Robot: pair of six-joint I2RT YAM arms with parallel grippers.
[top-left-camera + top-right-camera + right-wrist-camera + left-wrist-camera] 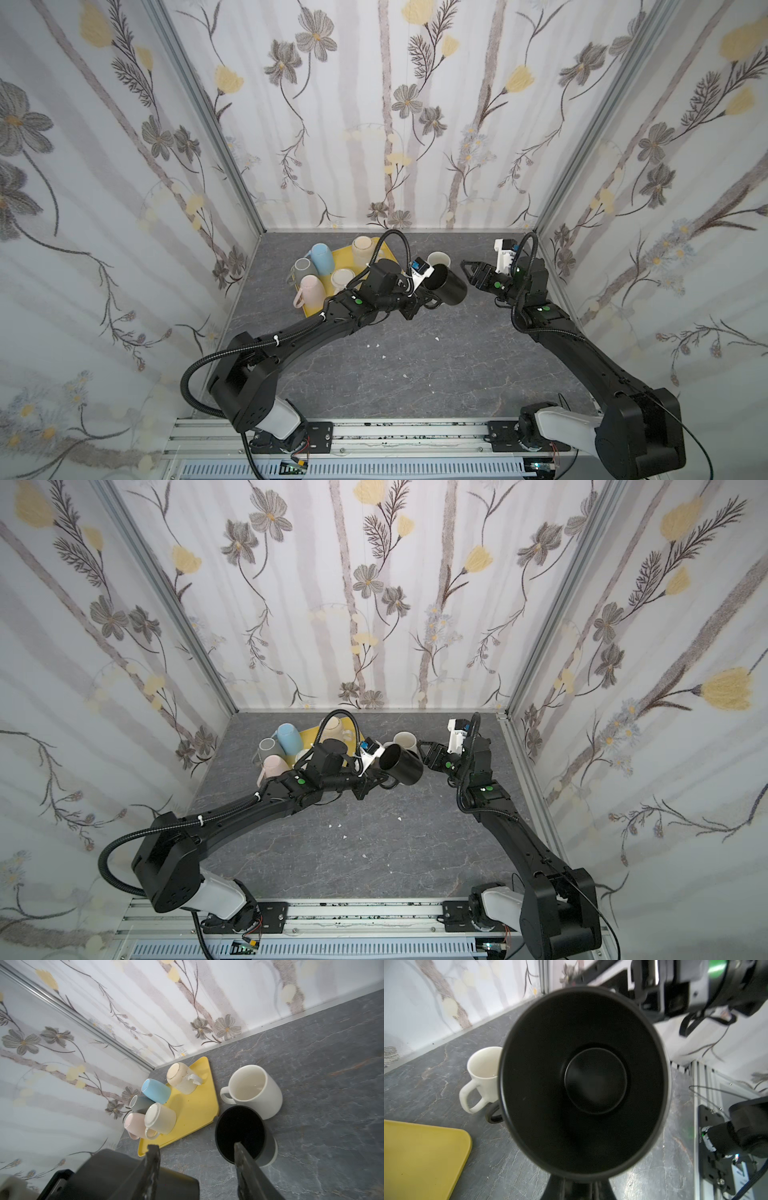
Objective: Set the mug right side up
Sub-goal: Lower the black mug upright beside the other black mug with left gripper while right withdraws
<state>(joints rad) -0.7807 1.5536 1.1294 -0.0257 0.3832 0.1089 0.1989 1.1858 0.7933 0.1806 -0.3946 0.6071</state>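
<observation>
Half the grip is hiding under the rim, but left gripper [579,1188] is clamping the black mug [451,286] sideways above the table [415,365], just in front of the white mug [439,258]; right gripper [195,1146] is hanging with jaws spread beside its base, contact unclear.

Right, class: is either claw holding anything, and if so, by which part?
The left claw is shut on the black mug, gripping beside its open end; handle or wall cannot be told. The right claw is open and holds nothing.
</observation>
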